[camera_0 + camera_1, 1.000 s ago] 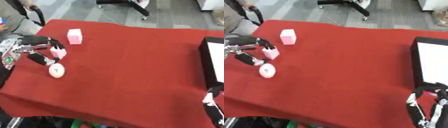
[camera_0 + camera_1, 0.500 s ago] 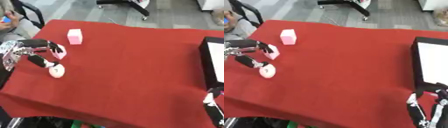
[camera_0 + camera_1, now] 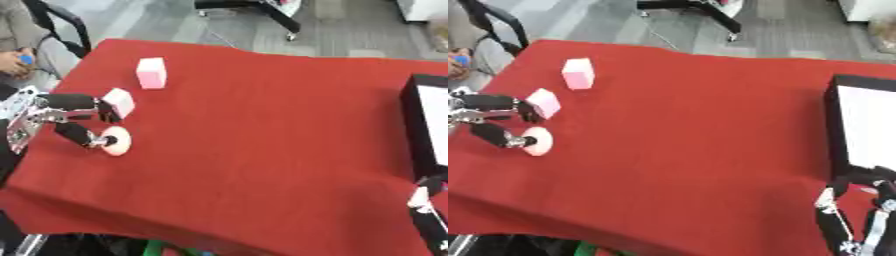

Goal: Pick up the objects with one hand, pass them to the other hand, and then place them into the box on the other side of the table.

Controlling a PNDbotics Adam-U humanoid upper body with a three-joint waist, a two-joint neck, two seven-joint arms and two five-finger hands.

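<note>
My left hand (image 3: 54, 111) lies at the table's left edge. Its straight fingers (image 3: 77, 102) touch the left side of a small pink block (image 3: 119, 102), and its thumb (image 3: 77, 134) points at a round white-and-pink disc (image 3: 116, 141) and reaches over it. The hand spans both things and is open. A second pink block (image 3: 151, 73) stands upright farther back. The black box with a white inside (image 3: 834, 131) sits at the right edge. My right hand (image 3: 852, 227) rests open in the lower right corner, fingers up.
The red cloth (image 3: 262, 130) covers the whole table and drops off at the front edge. A person sits beyond the far left corner beside a black chair (image 3: 61, 25). An office chair base (image 3: 254, 10) stands on the floor behind the table.
My left hand has come down slightly, so its fingers now lie beside the pink block rather than over it. The block, disc and right hand stay put.
</note>
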